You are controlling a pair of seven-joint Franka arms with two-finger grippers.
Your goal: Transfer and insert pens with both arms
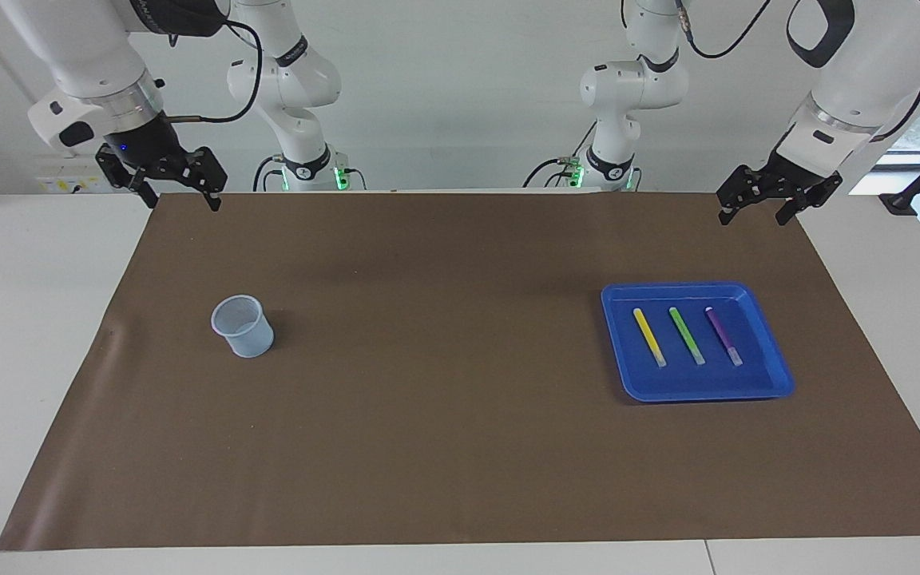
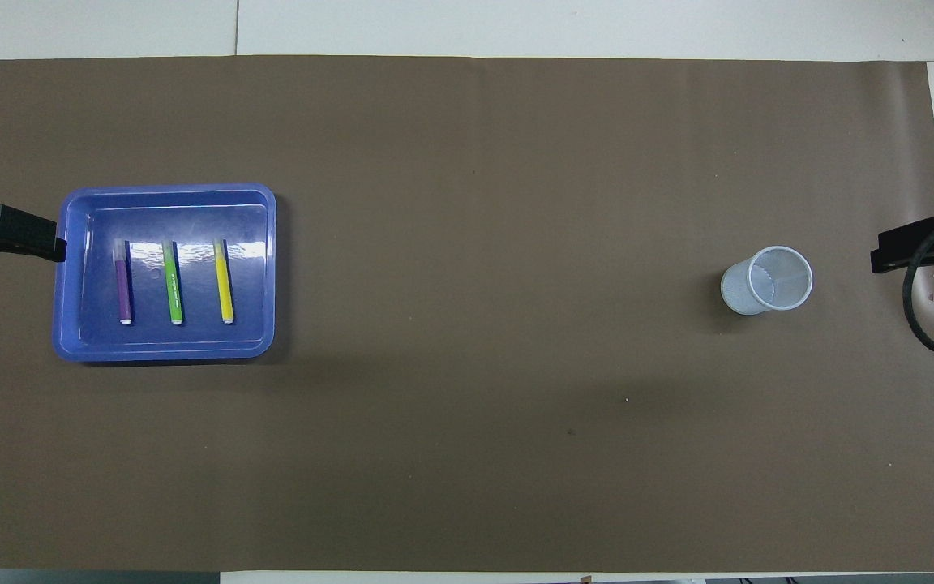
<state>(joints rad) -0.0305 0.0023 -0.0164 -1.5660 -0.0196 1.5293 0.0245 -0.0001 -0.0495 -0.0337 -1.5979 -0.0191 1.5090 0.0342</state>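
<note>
Three pens lie side by side in a blue tray [image 1: 779, 375] toward the left arm's end of the table: yellow [image 1: 649, 336], green [image 1: 686, 335] and purple [image 1: 723, 335]. In the overhead view they show as purple [image 2: 122, 288], green [image 2: 173, 284] and yellow [image 2: 224, 281] in the tray [image 2: 167, 350]. My left gripper [image 1: 754, 214] hangs open and empty in the air over the mat's edge by the tray; it also shows in the overhead view [image 2: 21, 235]. My right gripper [image 1: 180, 200] hangs open and empty over the mat's edge at the right arm's end [image 2: 909, 250].
A pale blue mesh cup [image 1: 243, 325] stands upright on the brown mat [image 1: 460, 447] toward the right arm's end; it also shows in the overhead view [image 2: 767, 280]. White table surface borders the mat.
</note>
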